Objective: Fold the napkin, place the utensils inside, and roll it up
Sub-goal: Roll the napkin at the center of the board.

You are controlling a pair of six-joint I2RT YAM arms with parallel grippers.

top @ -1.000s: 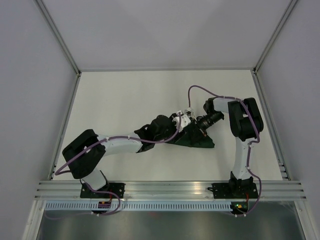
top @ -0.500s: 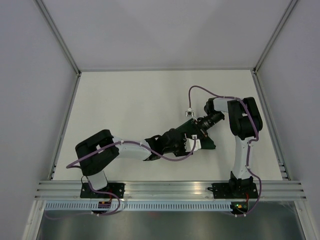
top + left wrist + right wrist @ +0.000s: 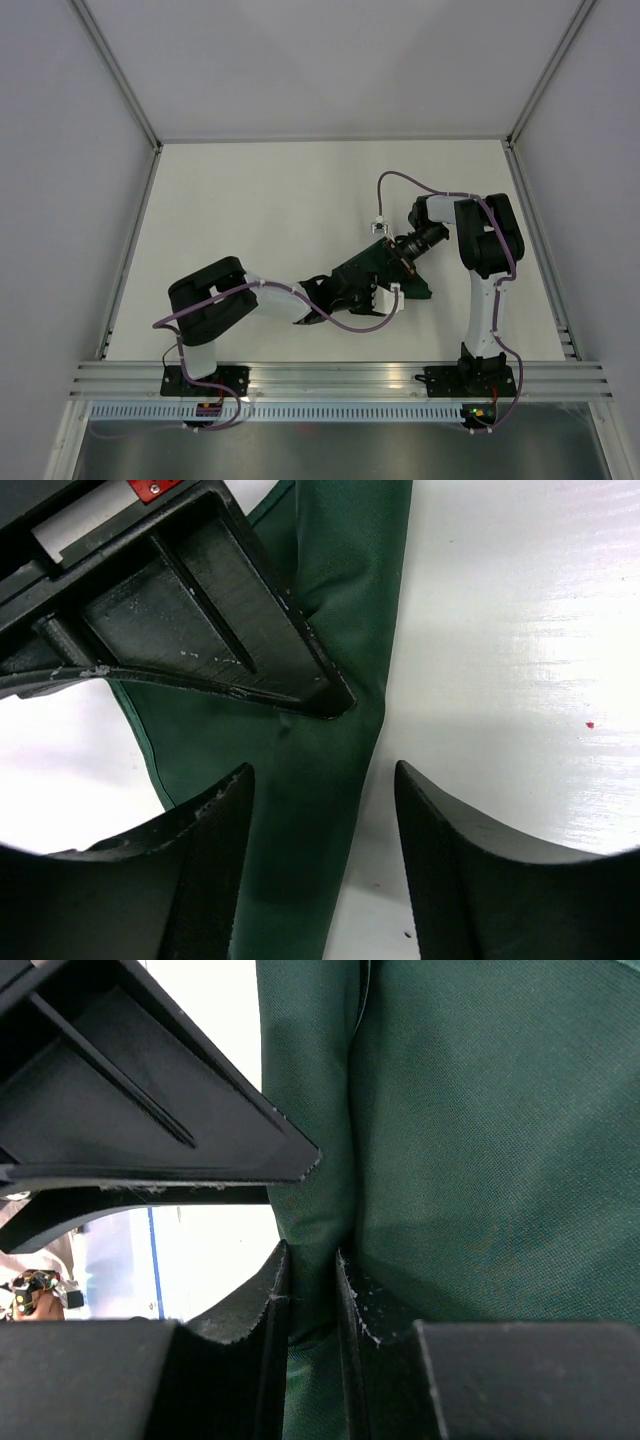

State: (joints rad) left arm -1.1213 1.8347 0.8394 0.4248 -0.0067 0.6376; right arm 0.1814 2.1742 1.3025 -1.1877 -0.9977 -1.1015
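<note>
The dark green napkin [image 3: 415, 284] lies bunched into a narrow band right of the table's middle. My right gripper [image 3: 393, 258] is shut on an upright fold of it, seen between its fingers in the right wrist view [image 3: 312, 1280]; more cloth [image 3: 480, 1140] fills that view. My left gripper [image 3: 390, 290] is open, its fingers straddling the cloth band [image 3: 340, 600] low over the table [image 3: 520, 630], midpoint [image 3: 325, 810]. One right finger [image 3: 230, 610] presses the cloth just ahead of it. The utensils are out of view.
The white tabletop [image 3: 250, 200] is bounded by grey walls and metal rails at the left [image 3: 130, 250], right [image 3: 535, 240] and near edge [image 3: 330, 375]. A purple cable [image 3: 400, 180] loops above the right wrist.
My left gripper has drawn back from beside the right gripper toward the near edge, and its elbow has swung right. More of the napkin shows. The right arm has barely moved.
</note>
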